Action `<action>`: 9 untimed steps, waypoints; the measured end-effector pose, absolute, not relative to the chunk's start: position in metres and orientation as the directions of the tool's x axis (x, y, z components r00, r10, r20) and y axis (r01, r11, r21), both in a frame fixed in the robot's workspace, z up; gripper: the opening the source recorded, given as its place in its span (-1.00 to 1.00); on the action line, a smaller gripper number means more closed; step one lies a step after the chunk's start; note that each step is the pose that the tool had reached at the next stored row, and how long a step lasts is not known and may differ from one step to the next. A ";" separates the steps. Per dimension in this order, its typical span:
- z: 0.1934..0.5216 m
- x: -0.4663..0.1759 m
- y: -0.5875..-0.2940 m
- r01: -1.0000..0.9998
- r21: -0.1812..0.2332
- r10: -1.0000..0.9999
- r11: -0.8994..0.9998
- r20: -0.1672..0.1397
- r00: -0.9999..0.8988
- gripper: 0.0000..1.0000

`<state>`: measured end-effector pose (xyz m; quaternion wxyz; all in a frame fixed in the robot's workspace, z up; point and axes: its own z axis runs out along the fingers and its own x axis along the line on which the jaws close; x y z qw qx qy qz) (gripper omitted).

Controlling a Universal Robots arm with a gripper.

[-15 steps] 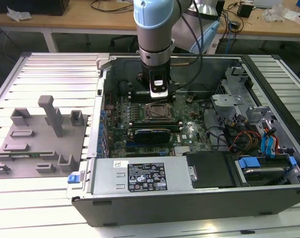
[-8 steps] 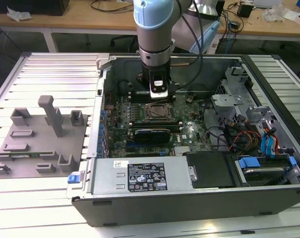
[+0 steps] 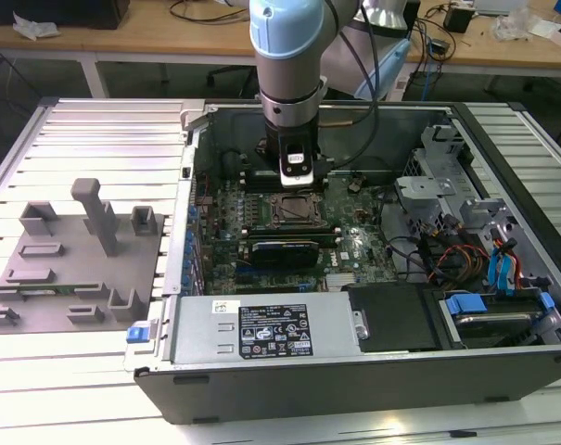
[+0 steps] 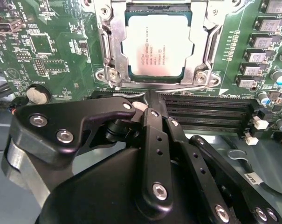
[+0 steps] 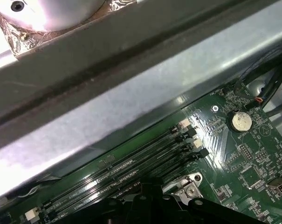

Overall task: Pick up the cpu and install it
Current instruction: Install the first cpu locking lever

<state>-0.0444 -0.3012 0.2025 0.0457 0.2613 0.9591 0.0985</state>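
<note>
Metal frame [image 4: 106, 51] edges close round the cpu [image 4: 157, 44], which lies flat and square inside the socket on the green motherboard [image 4: 61, 60], its pale top facing up and a thin dark rim showing on each side. In the second wrist view the gripper [image 4: 143, 103] hangs just beside the frame's near edge, over the first of the black memory slots [image 4: 210, 109]. Its black links are drawn together at the tips, nothing is gripped between them, and it stands apart from the cpu. A coin battery [image 4: 37, 94] sits on the board off to one side, clear of the links. In the exterior view the gripper [image 3: 296, 167] reaches down into the open computer case [image 3: 354, 371], close to the far wall, with the socket [image 3: 296, 211] just in front of it. The first wrist view shows that grey case wall [image 5: 131, 107] running near the slots [image 5: 127, 170], so room on that side is narrow. A grey fixture plate [image 3: 76, 269] lies well apart, outside the case on the exterior view's left.
</note>
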 end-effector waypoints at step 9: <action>0.200 -0.042 -0.301 0.500 0.200 0.517 0.843 -0.044 -0.855 -0.79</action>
